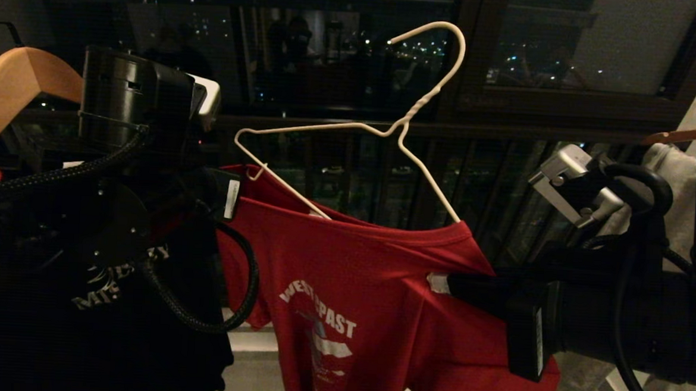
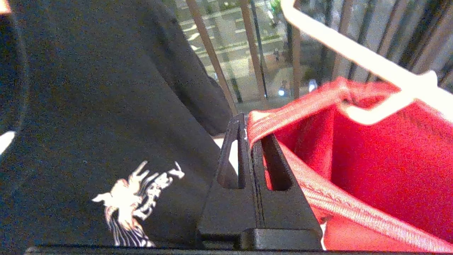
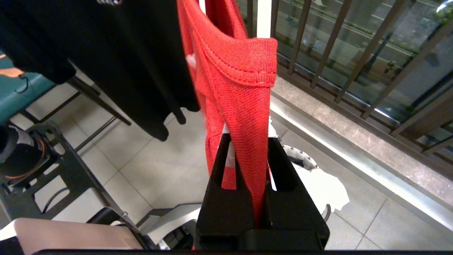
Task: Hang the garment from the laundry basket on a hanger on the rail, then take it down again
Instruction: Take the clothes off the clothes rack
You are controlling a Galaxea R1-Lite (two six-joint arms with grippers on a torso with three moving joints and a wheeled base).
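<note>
The red garment [image 1: 367,280] with white "WEST COAST" lettering hangs partly on the white wire hanger [image 1: 412,112]. The hanger's right arm runs into the neck opening, while its left end [image 2: 385,102] sticks out bare above the shoulder. My left gripper [image 1: 238,193] is shut on the garment's left edge, whose red hem [image 2: 283,113] is pinched at the fingertips [image 2: 244,129]. At the right shoulder my right gripper [image 1: 439,282] is shut on a fold of red cloth [image 3: 244,106]. The laundry basket [image 3: 300,157] stands on the floor below. The rail is out of view.
A black printed T-shirt [image 1: 110,302] on a wooden hanger [image 1: 14,82] hangs close on the left, touching my left arm. A pale garment [image 1: 671,171] hangs at the far right. Dark balcony railing bars [image 3: 332,42] stand behind. White cloth [image 3: 325,191] lies in the basket.
</note>
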